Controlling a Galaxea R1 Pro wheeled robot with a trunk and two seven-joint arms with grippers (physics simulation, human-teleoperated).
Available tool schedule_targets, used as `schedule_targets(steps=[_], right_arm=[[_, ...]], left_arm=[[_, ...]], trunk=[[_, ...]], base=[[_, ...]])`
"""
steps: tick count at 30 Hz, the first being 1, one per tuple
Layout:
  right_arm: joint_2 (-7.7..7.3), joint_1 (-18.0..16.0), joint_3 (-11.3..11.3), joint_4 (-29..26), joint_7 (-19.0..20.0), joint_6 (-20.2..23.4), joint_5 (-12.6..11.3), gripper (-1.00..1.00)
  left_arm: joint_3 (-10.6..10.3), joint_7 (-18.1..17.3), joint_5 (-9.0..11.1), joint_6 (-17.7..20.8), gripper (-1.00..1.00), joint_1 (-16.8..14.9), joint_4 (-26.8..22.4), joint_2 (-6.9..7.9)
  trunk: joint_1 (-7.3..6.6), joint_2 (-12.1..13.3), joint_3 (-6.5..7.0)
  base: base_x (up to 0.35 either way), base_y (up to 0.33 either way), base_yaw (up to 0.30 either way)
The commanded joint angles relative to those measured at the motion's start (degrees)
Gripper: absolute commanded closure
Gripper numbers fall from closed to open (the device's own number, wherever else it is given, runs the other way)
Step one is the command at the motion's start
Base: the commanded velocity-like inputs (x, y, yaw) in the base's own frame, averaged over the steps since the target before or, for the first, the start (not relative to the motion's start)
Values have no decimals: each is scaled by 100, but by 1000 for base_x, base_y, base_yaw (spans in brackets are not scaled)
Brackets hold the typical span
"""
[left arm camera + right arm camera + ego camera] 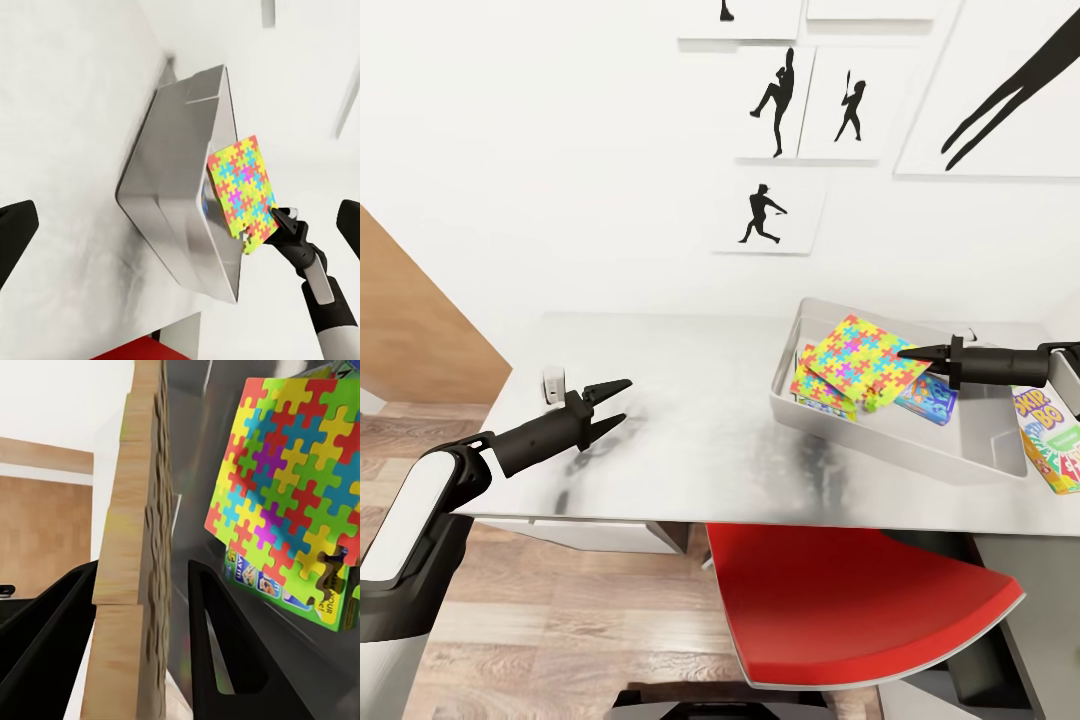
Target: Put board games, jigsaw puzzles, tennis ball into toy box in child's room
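The toy box (1000, 455) sits on the light grey table (690, 430), toward the robot's right, and its near corner overhangs nothing; it rests flat on the tabletop. Inside it, toward the end nearer the table's middle, lie two jigsaw puzzles: the upper jigsaw puzzle (870, 362) tilts up, leaning over the lower jigsaw puzzle (822, 385), which rests partly on a green-edged board game (815, 405). A blue board game (928, 395) lies in the tub beside them, partly covered by the upper puzzle. The right gripper (908, 354) reaches in from the right over the tub, its fingers drawn close together at the edge of the upper puzzle; in the right wrist view a thin slab seen edge-on, brownish on that face, stands between the two black fingers (217, 652), so the gripper pinches what appears to be that puzzle, while the second puzzle shows flat beyond. In the left wrist view the puzzle stands upright at the tub's rim with the right gripper touching its lower corner. A multicoloured board game (1055, 440) lies on the table just outside the tub, on its far right side. The left gripper (618, 402) hovers over bare tabletop well apart from the tub, jaws spread and holding nothing.
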Motion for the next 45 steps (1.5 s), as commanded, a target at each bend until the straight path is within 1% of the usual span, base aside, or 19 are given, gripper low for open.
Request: schedule_targets(steps=[1, 9, 26, 45], right_arm=[[-6, -7, 29, 3, 22, 22, -12, 100], [-4, -7, 27, 3, 22, 22, -17, 100], [-10, -23, 8, -4, 27, 22, -22, 100], [7, -25, -6, -6, 31, 22, -25, 100]], left_arm=[[-4, 55, 61, 3, -100, -5, -5, 3], [-4, 49, 61, 3, -100, -5, -5, 3], [-2, 31, 61, 8, -100, -13, -5, -7], [-4, 28, 61, 12, -100, -51, -5, -37]], trunk=[[3, -10, -11], [3, -10, -53], [3, -10, -188], [3, -10, -213]], base=[[0, 0, 0], [0, 0, 0], [0, 0, 0], [0, 0, 0]])
